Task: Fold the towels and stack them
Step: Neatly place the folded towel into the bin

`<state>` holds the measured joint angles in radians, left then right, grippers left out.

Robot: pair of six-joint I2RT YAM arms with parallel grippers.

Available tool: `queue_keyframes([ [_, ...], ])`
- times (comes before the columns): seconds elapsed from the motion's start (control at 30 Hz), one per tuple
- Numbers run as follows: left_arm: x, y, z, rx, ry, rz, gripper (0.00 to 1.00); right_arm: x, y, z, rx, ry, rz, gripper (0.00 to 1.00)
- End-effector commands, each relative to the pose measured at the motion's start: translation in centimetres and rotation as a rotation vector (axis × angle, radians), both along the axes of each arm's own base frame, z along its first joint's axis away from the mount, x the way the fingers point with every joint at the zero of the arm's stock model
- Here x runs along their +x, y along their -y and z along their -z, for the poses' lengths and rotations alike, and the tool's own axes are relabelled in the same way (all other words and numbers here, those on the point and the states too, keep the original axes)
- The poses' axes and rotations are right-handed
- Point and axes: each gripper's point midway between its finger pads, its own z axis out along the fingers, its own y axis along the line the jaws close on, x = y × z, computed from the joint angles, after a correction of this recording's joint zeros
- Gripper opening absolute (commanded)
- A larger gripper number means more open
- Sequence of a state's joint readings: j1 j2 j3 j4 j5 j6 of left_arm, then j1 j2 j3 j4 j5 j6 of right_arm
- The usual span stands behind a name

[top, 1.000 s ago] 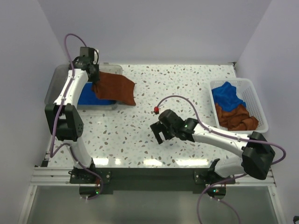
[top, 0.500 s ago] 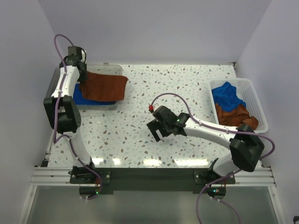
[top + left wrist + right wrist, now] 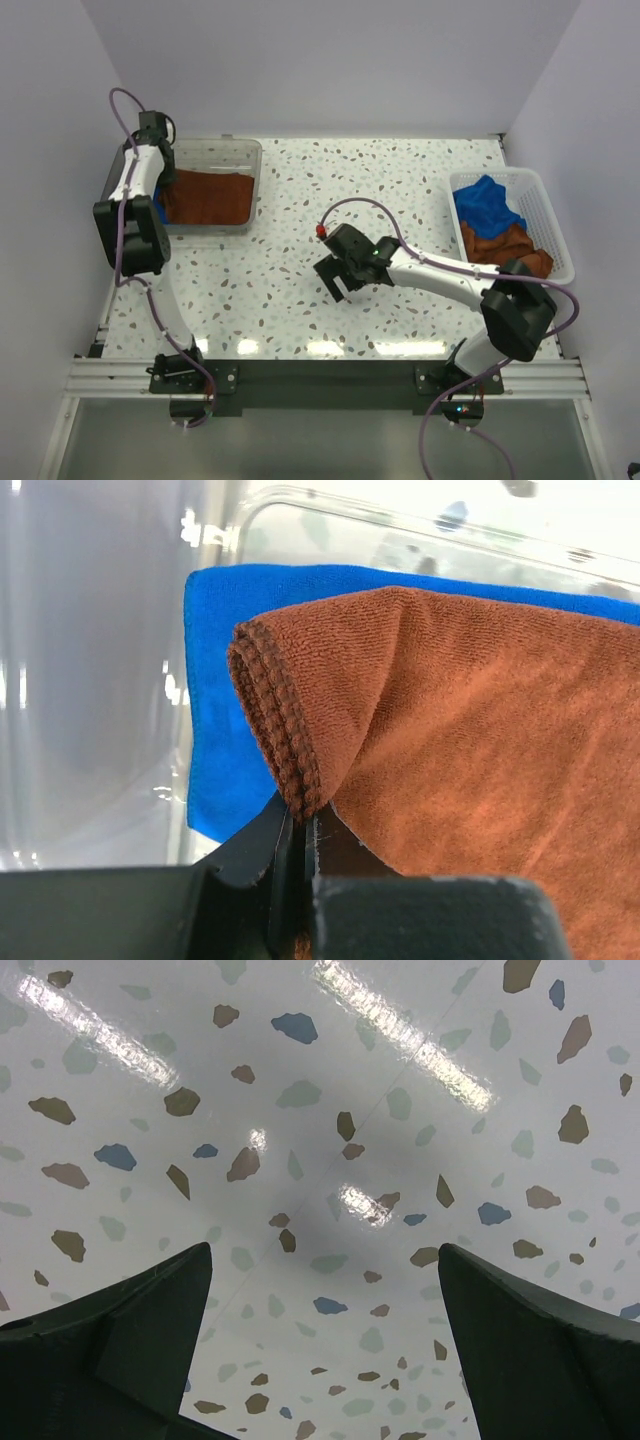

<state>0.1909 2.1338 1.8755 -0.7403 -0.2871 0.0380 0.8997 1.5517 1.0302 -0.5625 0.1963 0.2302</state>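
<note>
Left pincer (image 3: 160,188) down inside clear tray (image 3: 215,146), at the edge of rust-brown towel (image 3: 208,197), which lies flat to its right. Blue towel (image 3: 157,213) peeks out just beside it. Right pincer (image 3: 336,284) splayed wide over speckled tabletop (image 3: 400,180). White basket (image 3: 548,205) of heaped towels (image 3: 500,235) well off to its right.

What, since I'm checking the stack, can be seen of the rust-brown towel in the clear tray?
The rust-brown towel is soft terry with a stitched hem, folded and lying fairly flat inside the clear tray, on a blue towel whose edge shows beyond it. The left pincer is shut on its hemmed corner, which bunches at the grip.
</note>
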Motion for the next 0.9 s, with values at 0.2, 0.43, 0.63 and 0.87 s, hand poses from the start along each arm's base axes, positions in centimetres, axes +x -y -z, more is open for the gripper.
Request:
queue_keyframes([
  [0.2,0.0,-3.8,-1.4,0.112,0.042,-0.116,0.23,1.6,0.4,-1.4,0.008,0.050,0.034,0.99],
  [0.43,-1.2,-5.9,-2.1,0.176,0.048,-0.238,0.74,2.4,2.0,-2.3,0.000,0.083,0.095,0.99],
  [0.63,-1.2,-6.1,-6.8,0.151,0.164,-0.287,0.90,4.7,5.5,-4.4,0.008,0.137,0.244,0.99],
  [0.87,-2.3,1.6,-10.5,-0.092,0.375,-0.128,1.00,9.3,13.2,-10.4,-0.016,0.314,0.550,0.99],
])
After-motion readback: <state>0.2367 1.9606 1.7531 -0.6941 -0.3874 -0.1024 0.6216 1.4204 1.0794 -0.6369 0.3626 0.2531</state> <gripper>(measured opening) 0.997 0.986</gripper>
